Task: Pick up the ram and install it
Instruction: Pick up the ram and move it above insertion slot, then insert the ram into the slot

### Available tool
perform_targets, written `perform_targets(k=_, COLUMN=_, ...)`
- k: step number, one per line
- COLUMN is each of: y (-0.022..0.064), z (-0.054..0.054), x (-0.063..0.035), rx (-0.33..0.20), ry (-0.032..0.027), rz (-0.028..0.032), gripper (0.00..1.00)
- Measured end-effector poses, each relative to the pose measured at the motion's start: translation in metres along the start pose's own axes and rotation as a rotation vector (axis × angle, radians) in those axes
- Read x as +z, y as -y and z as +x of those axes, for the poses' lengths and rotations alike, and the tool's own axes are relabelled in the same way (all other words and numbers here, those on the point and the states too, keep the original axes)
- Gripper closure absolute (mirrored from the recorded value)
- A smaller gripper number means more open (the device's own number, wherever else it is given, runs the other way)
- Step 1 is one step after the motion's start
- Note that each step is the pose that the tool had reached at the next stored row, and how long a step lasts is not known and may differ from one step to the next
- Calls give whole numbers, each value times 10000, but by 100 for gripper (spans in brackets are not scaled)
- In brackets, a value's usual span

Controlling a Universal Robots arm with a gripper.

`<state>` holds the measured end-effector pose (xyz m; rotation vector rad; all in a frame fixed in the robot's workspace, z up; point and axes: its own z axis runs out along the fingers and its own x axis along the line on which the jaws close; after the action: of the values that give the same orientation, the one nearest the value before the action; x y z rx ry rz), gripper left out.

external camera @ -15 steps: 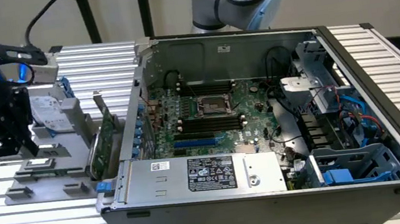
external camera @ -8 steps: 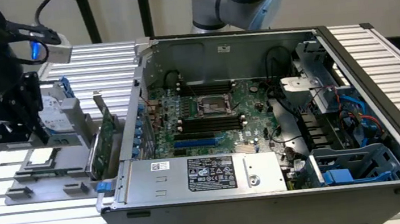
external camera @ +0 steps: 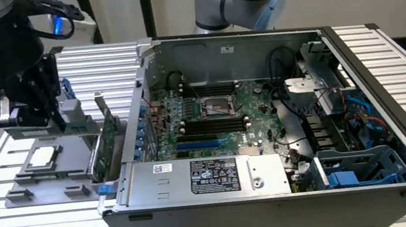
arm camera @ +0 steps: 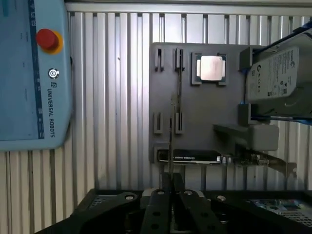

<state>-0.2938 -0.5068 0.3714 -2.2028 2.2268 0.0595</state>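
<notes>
Ram is seen edge-on, pinched between the nearly shut fingers of the claw over the grey holder beside the computer case, and it could be twisted or dropped if so thin a grip slips.

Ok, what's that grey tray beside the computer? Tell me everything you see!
The grey tray is a flat, matte plate, plastic by its look, with raised clips and narrow slots. It lies on the ribbed metal table, on the exterior view's left of the open computer case. A square silver processor chip sits in one pocket, a green expansion card stands on edge along the side nearest the case, and a hard drive stands in a bracket. The gripper hangs above it.
</notes>
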Motion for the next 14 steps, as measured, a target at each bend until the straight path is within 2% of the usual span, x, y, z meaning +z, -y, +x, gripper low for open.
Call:
perform_targets(k=5, y=226, z=-6, x=-123, rx=-2, ry=80, rz=-1, gripper=100)
perform_targets(k=9, y=407, z=-9, x=-143, rx=-3, ry=126, rz=0, gripper=100)
perform_targets(k=14, y=633, z=-12, x=-153, rx=-3, ry=149, rz=-2, gripper=100)
